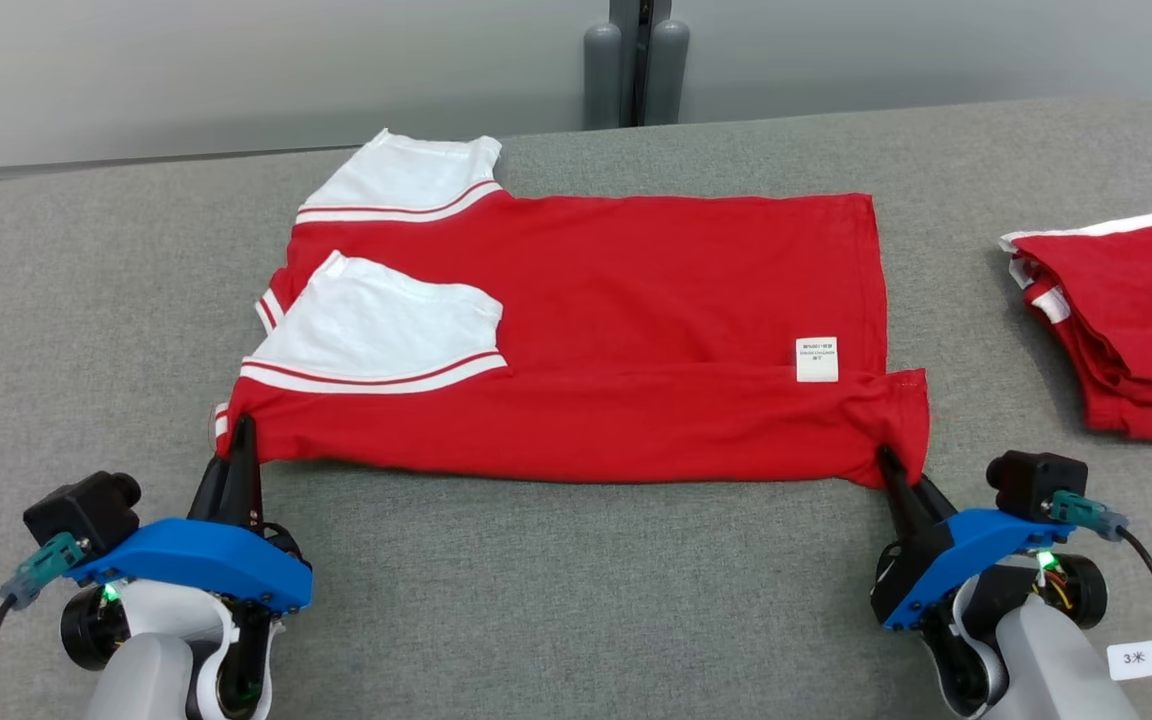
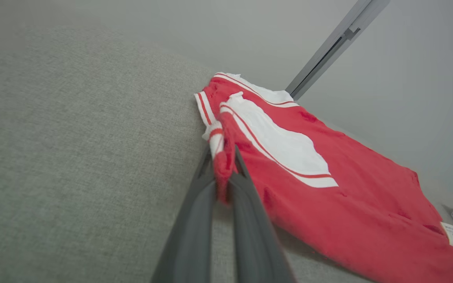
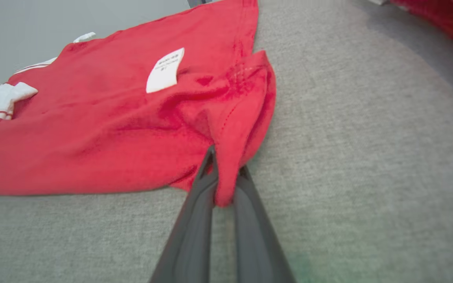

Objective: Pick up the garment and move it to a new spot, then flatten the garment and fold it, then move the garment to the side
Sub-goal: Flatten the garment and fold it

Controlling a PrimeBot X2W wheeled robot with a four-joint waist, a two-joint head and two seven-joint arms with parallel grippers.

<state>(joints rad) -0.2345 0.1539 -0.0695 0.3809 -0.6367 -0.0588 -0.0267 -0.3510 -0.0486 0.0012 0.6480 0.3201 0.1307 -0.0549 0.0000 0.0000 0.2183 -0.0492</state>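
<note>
The garment (image 1: 626, 330) is a red shirt with white sleeves and a white label, lying spread on the grey cloth-covered table (image 1: 586, 580) with its near sleeve folded in on the left. My left gripper (image 1: 241, 432) is shut on the garment's near left corner; in the left wrist view the striped hem of the garment (image 2: 221, 157) is pinched between the fingers (image 2: 195, 196). At the near right corner my right gripper (image 1: 886, 460) is shut on the red fabric, and the right wrist view shows a fold of the garment (image 3: 226, 177) squeezed between its two fingers (image 3: 199, 204).
A second red and white garment (image 1: 1126, 320) lies folded at the table's right edge. A grey post (image 1: 636, 65) stands behind the table against the pale wall. Bare grey cloth lies between my arms and to the far left.
</note>
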